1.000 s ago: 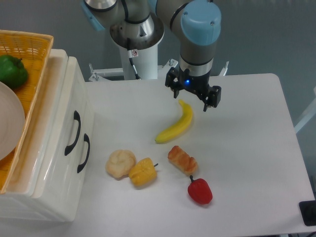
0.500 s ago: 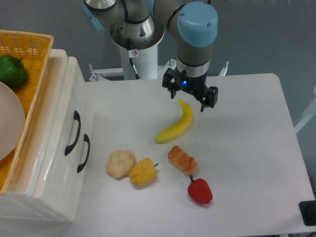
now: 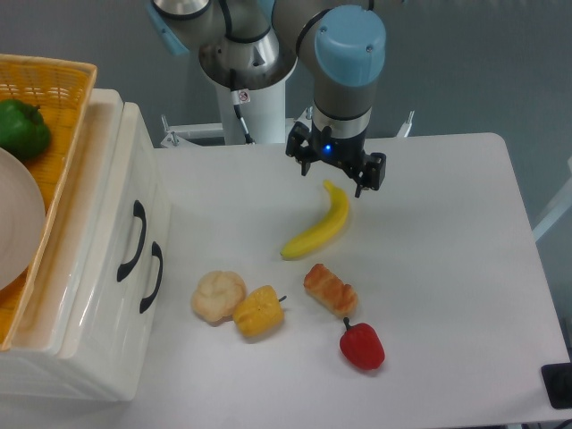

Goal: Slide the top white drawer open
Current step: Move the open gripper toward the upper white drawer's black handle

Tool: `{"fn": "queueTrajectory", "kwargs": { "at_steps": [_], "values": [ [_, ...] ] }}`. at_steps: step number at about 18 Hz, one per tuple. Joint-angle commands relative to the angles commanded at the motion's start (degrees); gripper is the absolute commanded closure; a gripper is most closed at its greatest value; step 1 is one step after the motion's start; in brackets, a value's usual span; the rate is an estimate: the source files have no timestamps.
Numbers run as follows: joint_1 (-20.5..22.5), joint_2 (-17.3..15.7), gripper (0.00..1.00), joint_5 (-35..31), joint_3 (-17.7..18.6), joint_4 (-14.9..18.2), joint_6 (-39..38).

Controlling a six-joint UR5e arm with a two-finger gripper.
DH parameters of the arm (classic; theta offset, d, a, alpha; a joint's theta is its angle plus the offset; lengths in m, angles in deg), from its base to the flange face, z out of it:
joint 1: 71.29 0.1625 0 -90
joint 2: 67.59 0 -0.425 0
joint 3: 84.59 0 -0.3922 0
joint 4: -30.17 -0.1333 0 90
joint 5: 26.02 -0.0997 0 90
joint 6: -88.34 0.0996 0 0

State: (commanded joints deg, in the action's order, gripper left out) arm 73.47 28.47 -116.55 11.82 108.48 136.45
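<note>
Gripper (image 3: 332, 172) jaws wide, empty, shifted left off banana (image 3: 319, 230) twd top white drawer (image 3: 107, 232), handle (image 3: 131, 239) untouched, drawer shut.

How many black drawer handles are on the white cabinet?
2. The top white drawer carries one black handle on its front; the lower drawer's handle sits just right of it in the picture. Both drawers look closed. No other handles are visible.

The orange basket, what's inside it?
Inside the orange basket sit a green pepper and part of a cream plate. The plate covers the basket's floor, and the picture's edge cuts off the rest.
</note>
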Motion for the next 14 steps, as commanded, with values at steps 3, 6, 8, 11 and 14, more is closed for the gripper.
{"fn": "queueTrajectory", "kwargs": {
  "at_steps": [3, 6, 8, 11, 14],
  "values": [
    [-1.06, 0.44, 0.0, 3.5, -0.7, -0.18, -9.58],
    [-1.06, 0.35, 0.0, 6.41, -0.88, -0.09, -12.16],
    [-1.41, 0.7, 0.0, 7.9, -1.58, -0.09, -14.87],
    [-3.07, 2.02, 0.0, 9.49, -3.25, -0.09, -19.1],
    [-4.22, 2.9, 0.0, 10.55, -4.13, -0.18, -22.43]
  ]
}}
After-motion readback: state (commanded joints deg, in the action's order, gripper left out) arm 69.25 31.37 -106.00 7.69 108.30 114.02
